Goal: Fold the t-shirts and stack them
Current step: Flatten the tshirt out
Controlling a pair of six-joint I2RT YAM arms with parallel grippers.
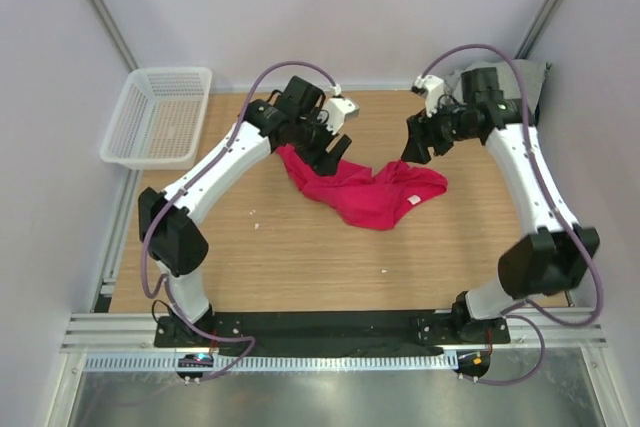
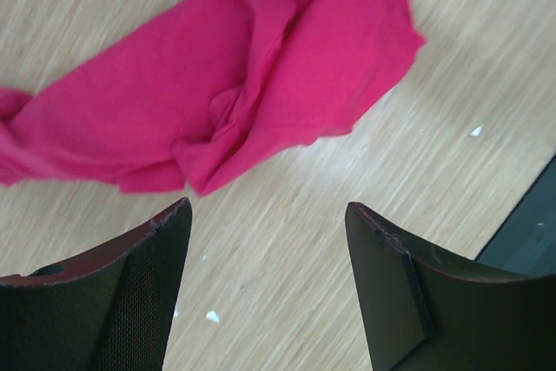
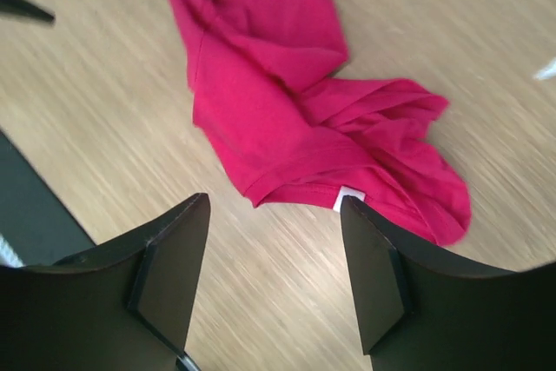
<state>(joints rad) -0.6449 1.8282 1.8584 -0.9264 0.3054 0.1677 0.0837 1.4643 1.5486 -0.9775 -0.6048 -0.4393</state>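
Note:
One crimson-pink t-shirt (image 1: 365,192) lies crumpled in a loose band across the middle of the wooden table (image 1: 300,257). My left gripper (image 1: 333,154) hovers over the shirt's upper left end, open, with bare wood between its fingers; in the left wrist view the t-shirt (image 2: 226,84) lies beyond the gripper (image 2: 268,210). My right gripper (image 1: 418,150) hangs well above the shirt's right end, also open and holding nothing. In the right wrist view the shirt (image 3: 287,110) shows a small white label (image 3: 345,199) close to the gripper (image 3: 274,202).
A white plastic mesh basket (image 1: 158,117) stands at the back left corner, partly off the table. A pile of grey cloth (image 1: 528,82) sits at the back right behind the right arm. Small white specks (image 1: 386,270) dot the wood.

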